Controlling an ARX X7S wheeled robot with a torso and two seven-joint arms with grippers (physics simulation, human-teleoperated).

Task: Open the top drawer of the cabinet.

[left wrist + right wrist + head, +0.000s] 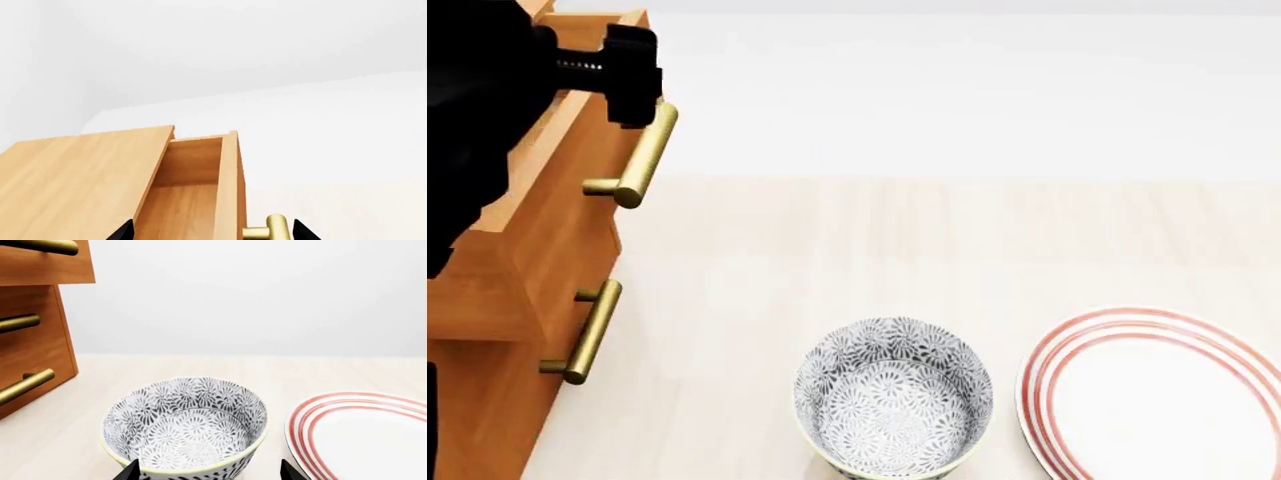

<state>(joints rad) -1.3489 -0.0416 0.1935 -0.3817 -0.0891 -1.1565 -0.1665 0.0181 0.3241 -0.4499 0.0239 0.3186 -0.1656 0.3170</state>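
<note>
In your left wrist view, the top drawer [193, 190] stands pulled out from the cabinet [73, 180], its plain wood inside showing beside the cabinet's flat top. The brass handle [270, 230] sits at the edge of the picture, and the two black tips of your left gripper [213, 231] show on either side of the drawer front and handle. The fingers [301, 231] are spread wide there, but so little of them shows that you cannot tell whether they press on the handle or stand clear of it.

In your head view, the cabinet [487, 300] fills the left edge of the picture and the top drawer [554, 190] juts out over the lower drawer front [481, 400]. Your left gripper [627, 85] sits at the upper end of the top drawer's handle [641, 155], with the black arm covering the corner behind it. The lower handle [590, 332] hangs untouched. On the pale table [868, 240], a grey flower-patterned bowl [892, 410] stands upright, with a white plate with red rings [1154, 400] just beside it, apart from the cabinet.

In your right wrist view, your right gripper [208, 472] hovers near the bowl [185, 427]; its fingers [128, 472] are released, with nothing between them but the bowl's rim beyond. The plate [360, 435] lies beside the bowl, and the cabinet [33, 355] shows three brass handles, the top drawer [47, 265] standing forward of the others.
</note>
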